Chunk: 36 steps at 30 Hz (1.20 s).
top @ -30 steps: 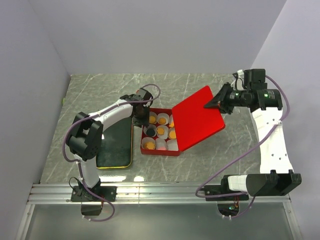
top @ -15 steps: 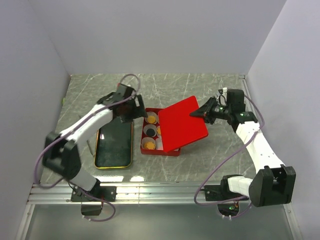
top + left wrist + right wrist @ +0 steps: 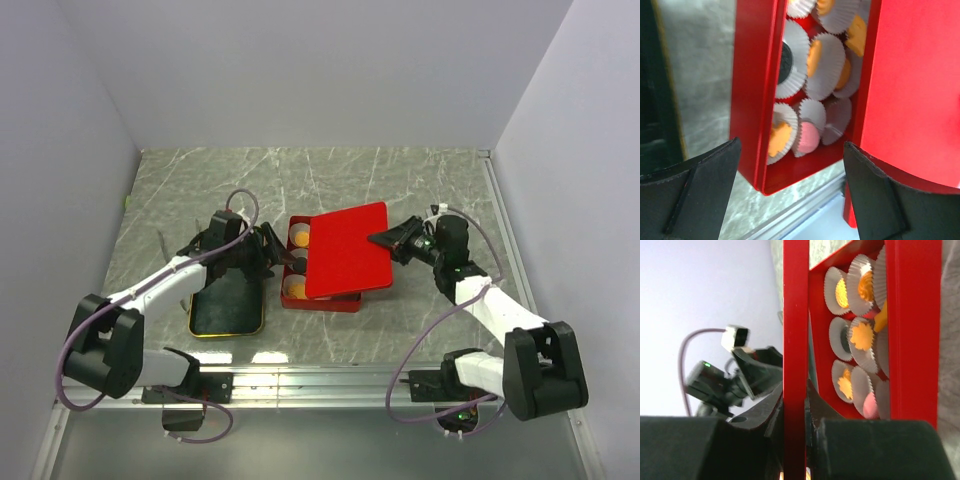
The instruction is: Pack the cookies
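Note:
The cookies [image 3: 779, 139] sit in white paper cups inside a red box [image 3: 322, 302]: orange ones, a pink one [image 3: 809, 140] and a black one [image 3: 786, 55]. A red lid [image 3: 345, 250] lies tilted over most of the box and hides all but its left column of cookies [image 3: 299, 239]. My right gripper [image 3: 385, 240] is shut on the lid's right edge [image 3: 795, 340], which is clamped between its fingers. At the box's left side my left gripper [image 3: 275, 255] hangs open and empty. In the left wrist view its fingers [image 3: 695, 195] straddle the box's near corner without touching it.
A black tray with a gold rim [image 3: 228, 295] lies just left of the box, under the left arm. Both arms reach in from the near rail [image 3: 320, 380]. Grey walls close the table on three sides.
My right gripper has swung the lid down and to the left over the box. My left gripper has opened and risen a little at the box's left side.

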Each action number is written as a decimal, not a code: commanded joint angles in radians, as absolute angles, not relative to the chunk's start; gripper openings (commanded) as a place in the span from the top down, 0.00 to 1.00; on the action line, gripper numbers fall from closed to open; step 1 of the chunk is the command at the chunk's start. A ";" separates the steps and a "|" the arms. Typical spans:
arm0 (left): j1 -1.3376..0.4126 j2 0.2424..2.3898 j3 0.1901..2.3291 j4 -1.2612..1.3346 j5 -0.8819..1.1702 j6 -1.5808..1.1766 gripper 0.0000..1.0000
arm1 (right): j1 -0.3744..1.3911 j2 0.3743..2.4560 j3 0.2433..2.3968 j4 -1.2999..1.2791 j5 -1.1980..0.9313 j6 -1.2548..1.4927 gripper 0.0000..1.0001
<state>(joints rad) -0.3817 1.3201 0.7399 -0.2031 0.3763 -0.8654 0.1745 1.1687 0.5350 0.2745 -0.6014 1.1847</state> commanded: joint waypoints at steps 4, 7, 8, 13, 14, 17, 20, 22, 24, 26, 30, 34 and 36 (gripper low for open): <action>-0.379 1.275 0.677 0.080 0.509 -0.950 0.11 | 0.212 1.209 0.489 0.641 -0.548 1.270 1.00; -0.379 1.282 0.667 0.112 0.528 -0.953 0.11 | 0.219 1.242 0.465 0.724 -0.540 1.269 1.00; -0.377 1.287 0.664 0.118 0.535 -0.953 0.11 | 0.221 1.255 0.456 0.747 -0.537 1.270 1.00; -0.371 1.299 0.678 0.106 0.548 -0.930 0.11 | 0.238 1.367 0.402 0.918 -0.523 1.310 1.00; -0.370 1.302 0.686 0.088 0.551 -0.922 0.11 | 0.241 1.400 0.399 0.940 -0.523 1.316 1.00; -0.361 1.328 0.706 0.037 0.549 -0.878 0.11 | 0.261 1.439 0.387 1.003 -0.509 1.335 1.00; -0.351 1.347 0.718 0.003 0.532 -0.839 0.11 | 0.290 1.482 0.388 1.041 -0.492 1.348 1.00; -0.347 1.356 0.726 -0.029 0.528 -0.812 0.12 | 0.304 1.493 0.393 1.054 -0.482 1.351 1.00; -0.347 1.356 0.724 -0.044 0.517 -0.799 0.12 | 0.322 1.511 0.394 1.065 -0.472 1.353 1.00; -0.342 1.361 0.719 -0.048 0.529 -0.787 0.12 | 0.334 1.529 0.393 1.080 -0.462 1.353 1.00; -0.341 1.393 0.696 -0.014 0.578 -0.788 0.12 | 0.356 1.566 0.376 1.115 -0.439 1.362 1.00; -0.341 1.405 0.675 0.032 0.612 -0.798 0.11 | 0.373 1.615 0.368 1.181 -0.408 1.376 1.00; -0.341 1.417 0.675 0.026 0.618 -0.790 0.12 | 0.379 1.643 0.367 1.203 -0.388 1.390 1.00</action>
